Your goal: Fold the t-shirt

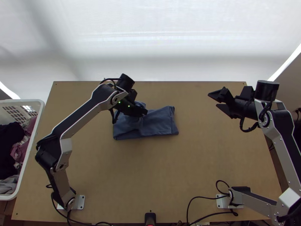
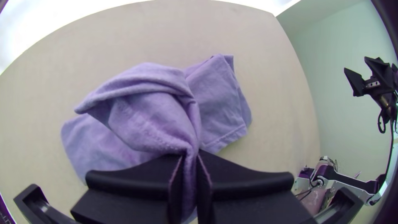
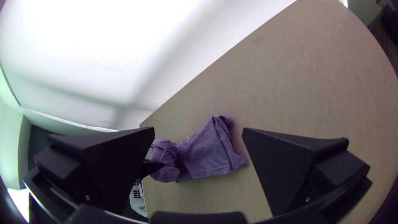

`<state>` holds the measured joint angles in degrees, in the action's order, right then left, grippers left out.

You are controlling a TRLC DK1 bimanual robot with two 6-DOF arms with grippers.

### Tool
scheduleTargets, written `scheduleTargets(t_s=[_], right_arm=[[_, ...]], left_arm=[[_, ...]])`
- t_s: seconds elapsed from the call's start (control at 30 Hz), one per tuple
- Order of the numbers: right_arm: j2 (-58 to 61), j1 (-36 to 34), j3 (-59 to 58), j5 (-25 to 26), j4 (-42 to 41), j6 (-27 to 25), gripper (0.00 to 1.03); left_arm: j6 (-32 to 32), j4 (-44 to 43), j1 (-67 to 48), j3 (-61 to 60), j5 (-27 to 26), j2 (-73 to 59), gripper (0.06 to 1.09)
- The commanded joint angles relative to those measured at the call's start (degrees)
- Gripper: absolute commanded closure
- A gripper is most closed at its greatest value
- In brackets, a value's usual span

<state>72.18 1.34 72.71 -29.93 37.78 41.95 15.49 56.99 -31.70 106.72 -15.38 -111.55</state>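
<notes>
Taking the table (image 1: 158, 180) as a clock face, one white basket (image 1: 22, 101) sits by the nine o'clock edge, holding black cloth (image 1: 11, 147), dull red cloth (image 1: 19, 152) and grey cloth (image 1: 9, 184). At twelve, inside the far edge, one t-shirt (image 1: 160, 122) lies folded, bunched where the left gripper (image 1: 144, 112) pinches it. Bare wood runs between it and the right gripper (image 1: 213, 100), fingers spread, at two.

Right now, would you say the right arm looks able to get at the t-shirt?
Probably yes: the right gripper is open, facing the t-shirt across bare tabletop, though the left gripper holds part of it.
</notes>
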Motion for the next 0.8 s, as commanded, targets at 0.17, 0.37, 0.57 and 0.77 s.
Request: scheduleTargets(t_s=[0.17,0.37,0.57,0.77], right_arm=[[-1.2,-0.3,-1.3,0.5,-0.3,-0.3,0.03],[-1.8,1.5,-5.1,1.9,-0.6,-1.0,0.03],[-1.7,5.2,-11.7,4.7,-5.2,-1.2,0.03],[3.1,11.7,-11.0,10.8,-6.4,-5.0,0.03]], left_arm=[[0.8,7.0,-3.6,11.1,1.0,-10.8,0.11],[5.4,5.6,-4.5,21.6,1.0,-13.1,0.1],[7.1,2.4,-3.0,23.4,1.0,-10.1,0.1],[4.9,6.5,3.2,20.7,1.1,-8.2,0.1]])
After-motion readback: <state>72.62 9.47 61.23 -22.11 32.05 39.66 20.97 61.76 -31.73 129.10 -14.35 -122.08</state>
